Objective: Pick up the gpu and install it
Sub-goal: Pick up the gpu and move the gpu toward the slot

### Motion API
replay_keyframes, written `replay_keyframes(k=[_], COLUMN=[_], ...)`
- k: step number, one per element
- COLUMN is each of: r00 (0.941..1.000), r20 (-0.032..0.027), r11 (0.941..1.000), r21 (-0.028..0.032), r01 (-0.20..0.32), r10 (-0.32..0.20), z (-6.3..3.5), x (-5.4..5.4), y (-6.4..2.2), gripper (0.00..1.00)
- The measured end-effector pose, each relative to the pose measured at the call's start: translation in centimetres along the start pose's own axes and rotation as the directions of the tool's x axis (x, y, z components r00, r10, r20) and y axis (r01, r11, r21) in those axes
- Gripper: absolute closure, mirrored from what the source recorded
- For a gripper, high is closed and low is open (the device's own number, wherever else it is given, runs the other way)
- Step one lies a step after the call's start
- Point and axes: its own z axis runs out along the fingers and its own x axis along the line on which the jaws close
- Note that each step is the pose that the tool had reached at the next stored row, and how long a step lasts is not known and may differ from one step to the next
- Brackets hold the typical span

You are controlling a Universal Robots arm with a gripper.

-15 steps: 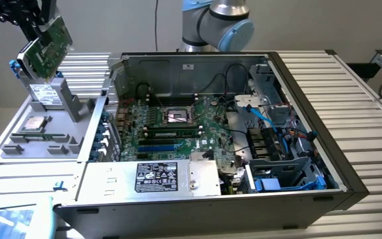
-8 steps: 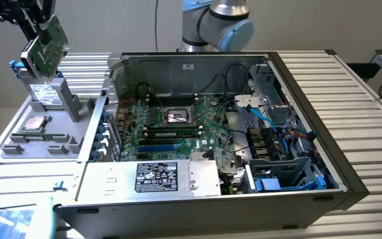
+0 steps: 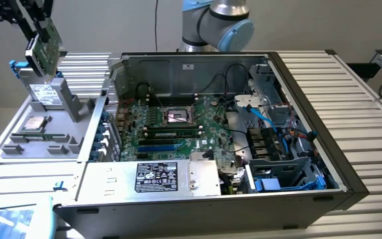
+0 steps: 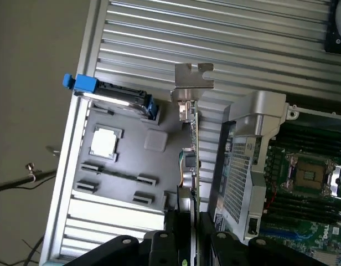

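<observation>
The gpu (image 3: pixel 45 47), a green card with a silver end bracket, hangs in the air at the exterior view's upper left, above the grey parts tray (image 3: pixel 18 144). My gripper (image 3: pixel 35 22) is shut on it from above. In the wrist view the gpu (image 4: pixel 191 149) is edge-on between my black fingers (image 4: pixel 159 244), its silver bracket (image 4: pixel 192 83) at the far end. The open computer case with the large green motherboard (image 3: pixel 177 124) lies to the exterior view's right of the card.
A silver labelled hard drive (image 3: pixel 45 93) stands upright under the card, and a processor chip (image 3: pixel 35 123) lies on the tray. The case wall (image 3: pixel 105 99), a labelled metal box (image 3: pixel 156 177) and cables (image 3: pixel 264 119) surround the motherboard. Ribbed aluminium table (image 3: pixel 350 99).
</observation>
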Motion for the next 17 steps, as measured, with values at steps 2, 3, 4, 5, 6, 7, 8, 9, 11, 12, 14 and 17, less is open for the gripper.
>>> replay_keyframes(k=[2,3,4,5,6,7,8,9,11,12,14,17], r00=[0.9995,0.999,0.9982,0.9974,0.9964,0.9954,0.9942,0.9925,0.9881,0.9852,0.9785,0.9673], r20=[-0.001,-0.0014,-0.002,-0.0025,-0.003,-0.0035,-0.0039,-0.0045,-0.0055,-0.006,-0.0071,-0.0086], r11=[0.9995,0.999,0.9982,0.9974,0.9964,0.9954,0.9942,0.9925,0.9881,0.9853,0.9786,0.9674], r21=[-0.0006,-0.0011,-0.0016,-0.0018,-0.0022,-0.0026,-0.0029,-0.0032,-0.004,-0.0044,-0.0054,-0.0067], r01=[0.03,0.044,0.06,0.072,0.084,0.096,0.107,0.122,0.154,0.171,0.206,0.253], r10=[-0.03,-0.044,-0.06,-0.072,-0.084,-0.096,-0.107,-0.122,-0.154,-0.171,-0.206,-0.253], z=[-0.04,-0.04,-0.04,-0.05,-0.05,-0.04,-0.05,-0.05,-0.04,-0.04,-0.04,-0.03], x=[0.0,0.0,0.0,0.0,0.0,-0.01,-0.01,-0.01,-0.01,-0.01,-0.01,-0.01], y=[0.0,0.0,0.0,0.0,0.0,0.0,0.0,0.0,0.0,0.0,0.0,0.0], gripper=[0.73,0.73,0.73,0.73,0.73,0.73,0.73,0.73,0.73,0.73,0.73,0.73])
